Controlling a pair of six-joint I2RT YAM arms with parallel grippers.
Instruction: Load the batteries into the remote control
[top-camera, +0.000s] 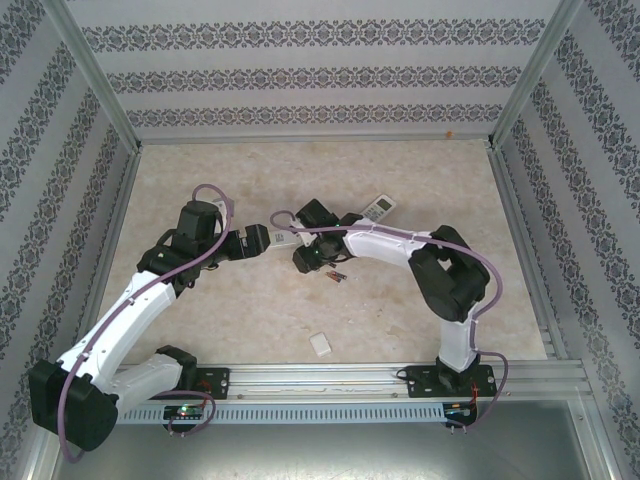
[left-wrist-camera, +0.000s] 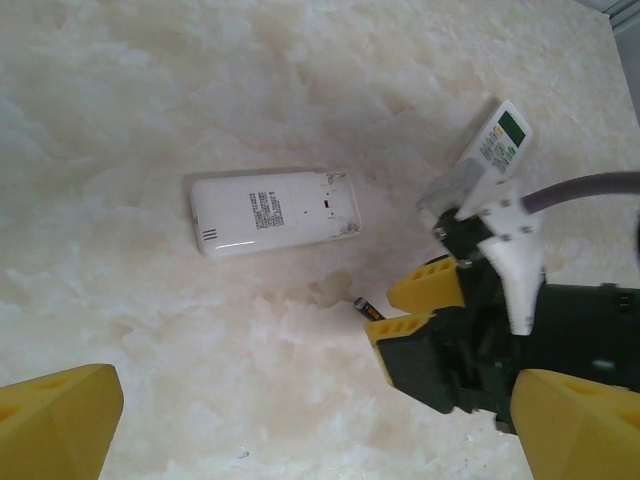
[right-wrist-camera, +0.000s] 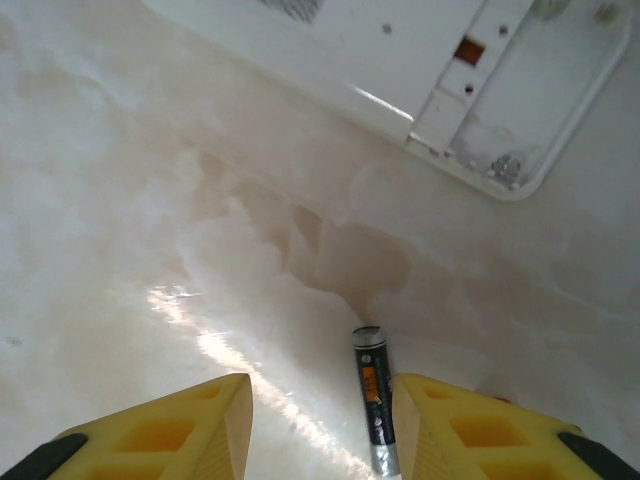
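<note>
On the pale marbled counter (right-wrist-camera: 150, 200), your half-open right gripper (right-wrist-camera: 325, 420) straddles a slim dark orange-banded battery (right-wrist-camera: 372, 405); close squarely, then carry it to the white plastic remote (right-wrist-camera: 440, 70).

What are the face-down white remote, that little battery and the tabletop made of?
The remote looks like glossy white moulded plastic, with a sheen along its edge. The battery seems metal under a dark printed wrap; its tip is bare and silvery. The tabletop shows a marble pattern with glare, perhaps polished stone or laminate.

Bare table (left-wrist-camera: 150, 350) around white remote (left-wrist-camera: 272, 212), right hand (left-wrist-camera: 388, 312) crowding battery (left-wrist-camera: 366, 307) nearby, second remote (left-wrist-camera: 497, 140) behind.
</note>
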